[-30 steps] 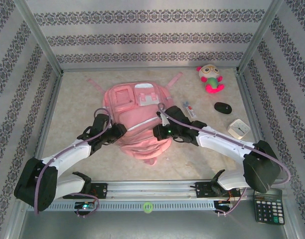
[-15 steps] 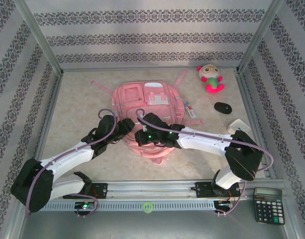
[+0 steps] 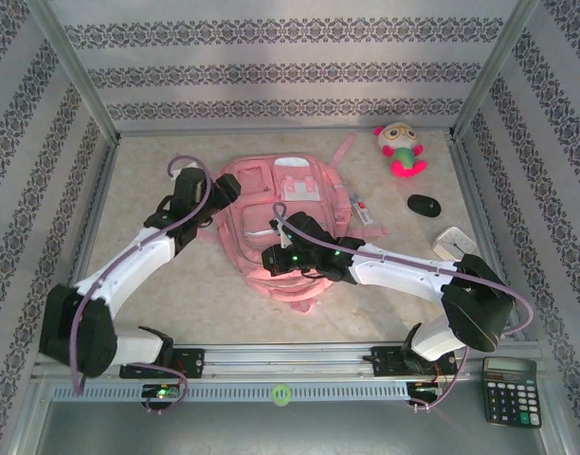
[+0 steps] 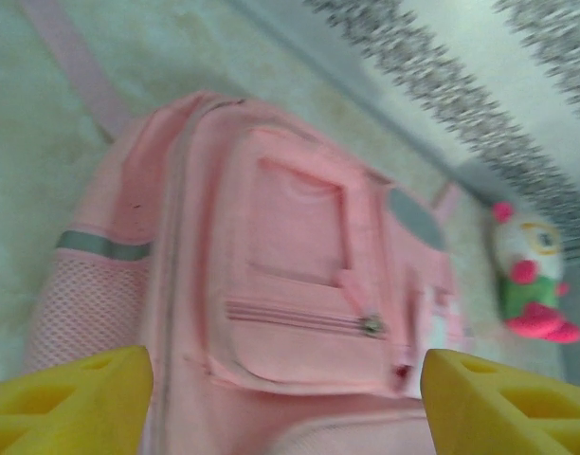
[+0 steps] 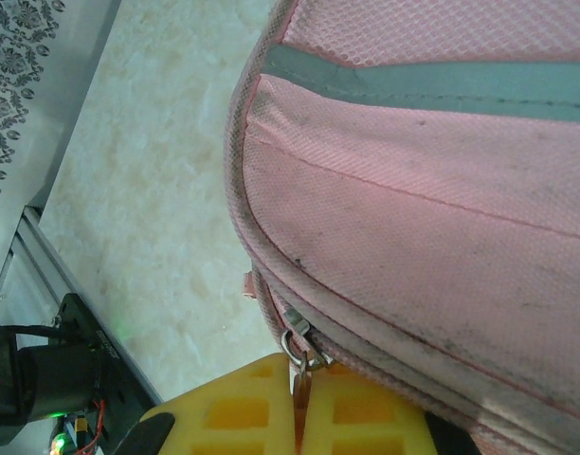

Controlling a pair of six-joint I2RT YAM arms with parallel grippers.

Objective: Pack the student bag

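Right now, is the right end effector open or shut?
Shut: the right end effector pinches the zip pull of the student bag between touching yellow fingers.

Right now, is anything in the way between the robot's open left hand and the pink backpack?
No, nothing visible. The left gripper hangs open over the student bag, with only air between them. The right gripper pinches the bag's zip pull. The plush toy sits off to the side.
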